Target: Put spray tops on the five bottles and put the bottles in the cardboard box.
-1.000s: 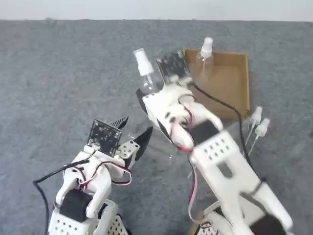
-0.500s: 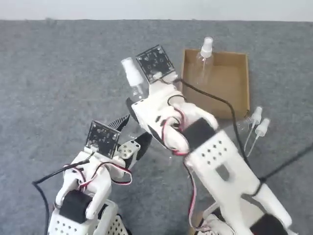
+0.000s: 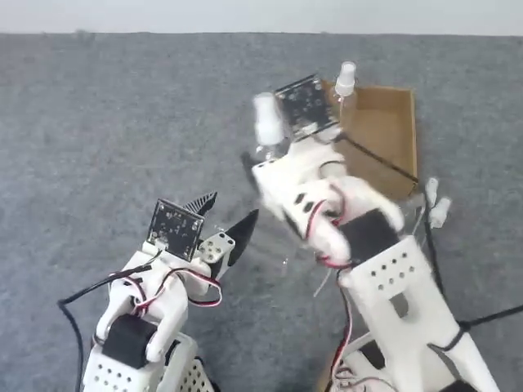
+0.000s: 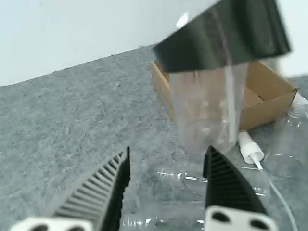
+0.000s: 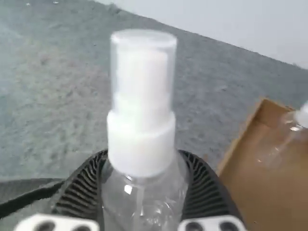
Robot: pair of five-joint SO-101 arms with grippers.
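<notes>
Right tool (image 5: 142,192) carried its capped bottle (image 5: 142,144) toward cardboard box (image 3: 384,139).

Bright, soft, even light covers the grey worktop (image 3: 122,106). Shadows are faint, with only dim patches under the arms near the cardboard box (image 3: 382,139). The bottle (image 5: 138,198) beside the box carries small white glints, and the right arm (image 3: 327,204) there looks smeared.

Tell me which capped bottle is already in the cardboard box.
The upright bottle at the box's far corner; the other capped bottle sits in the right gripper, outside the box.
</notes>
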